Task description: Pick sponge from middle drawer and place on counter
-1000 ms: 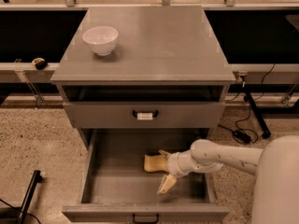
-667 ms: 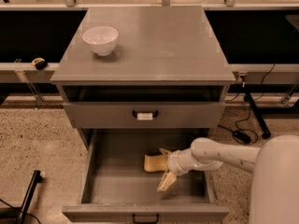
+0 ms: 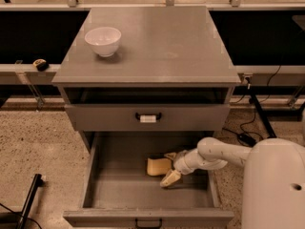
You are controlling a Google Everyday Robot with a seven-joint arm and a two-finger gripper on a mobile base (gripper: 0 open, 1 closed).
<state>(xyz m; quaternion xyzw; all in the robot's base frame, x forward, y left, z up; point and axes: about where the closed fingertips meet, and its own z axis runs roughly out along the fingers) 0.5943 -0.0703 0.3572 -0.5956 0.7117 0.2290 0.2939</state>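
The pale yellow sponge point(image 3: 157, 166) lies on the floor of the open middle drawer point(image 3: 119, 190), right of its middle. My gripper point(image 3: 168, 168) reaches into the drawer from the right on a white arm. Its cream fingers point(image 3: 170, 178) are spread open, one in front of the sponge's right end and one behind it. The sponge rests flat on the drawer floor. The counter point(image 3: 157, 42) is the grey top slab of the cabinet above.
A white bowl point(image 3: 103, 40) stands on the counter's left rear part. The drawer front above the open drawer carries a handle with a white tag point(image 3: 148, 118). My white body point(image 3: 274, 185) fills the lower right. Cables point(image 3: 252, 123) lie on the floor at the right.
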